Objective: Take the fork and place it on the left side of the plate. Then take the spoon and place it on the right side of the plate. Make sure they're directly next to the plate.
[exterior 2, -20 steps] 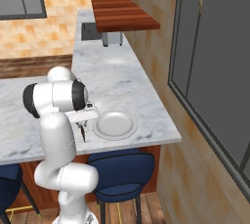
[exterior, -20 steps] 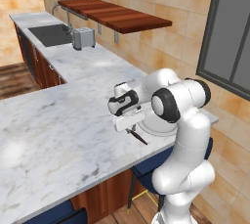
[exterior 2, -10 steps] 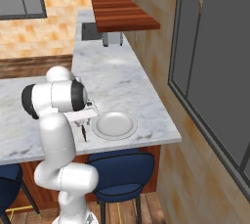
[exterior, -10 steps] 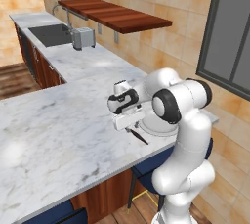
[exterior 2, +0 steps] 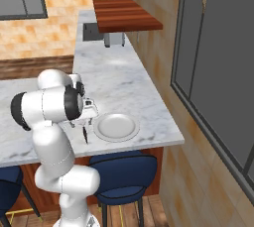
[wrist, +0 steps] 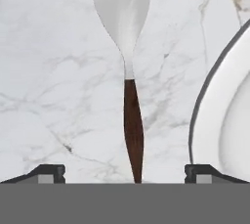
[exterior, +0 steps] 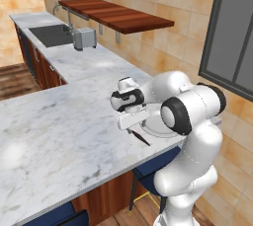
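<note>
Hand view: fork (wrist: 128, 47) beside plate (wrist: 229, 115)

A white marble tabletop (exterior: 59, 126) carries the plate (exterior 2: 116, 126) near its front edge. The fork (wrist: 128, 61) is laid flat just beside the plate's left rim. A toaster (exterior: 84, 38) is seen far back.

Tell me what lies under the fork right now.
Under the fork is bare marble counter; it lies flat beside the plate, apart from its rim, between the open fingers. The fork's head is cut off at the frame's top.
</note>
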